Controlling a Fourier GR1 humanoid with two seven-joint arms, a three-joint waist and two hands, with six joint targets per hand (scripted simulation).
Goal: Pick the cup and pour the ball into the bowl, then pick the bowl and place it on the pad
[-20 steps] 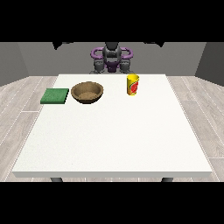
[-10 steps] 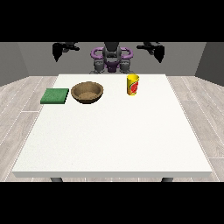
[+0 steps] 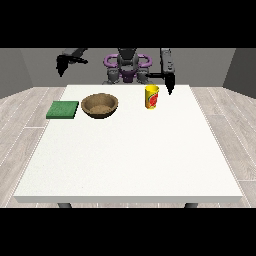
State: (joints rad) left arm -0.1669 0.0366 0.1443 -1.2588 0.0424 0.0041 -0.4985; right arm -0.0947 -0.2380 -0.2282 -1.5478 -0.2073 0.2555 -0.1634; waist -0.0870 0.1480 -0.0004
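The yellow cup [image 3: 152, 97] with a red label stands upright on the white table [image 3: 130, 155], toward the robot's edge; whether a ball lies inside cannot be made out. Left of the cup, a short way off, sits the brown wooden bowl [image 3: 100, 105], and left of the bowl, just beside it, the flat green pad [image 3: 63, 109]. The hand at the view's right [image 3: 170, 84] hangs just right of the cup and slightly behind it, pointing down and holding nothing; whether its fingers are spread or curled cannot be told. The hand at the view's left [image 3: 61, 65] is raised well above and behind the pad, also holding nothing (finger posture likewise unreadable).

Risks, as judged: a sideways approach could nudge the tall, narrow cup and tip it, spilling any ball before the pour. A pour begun short of the bowl would send the ball rolling across the table. Dragging the bowl could shift the thin pad.
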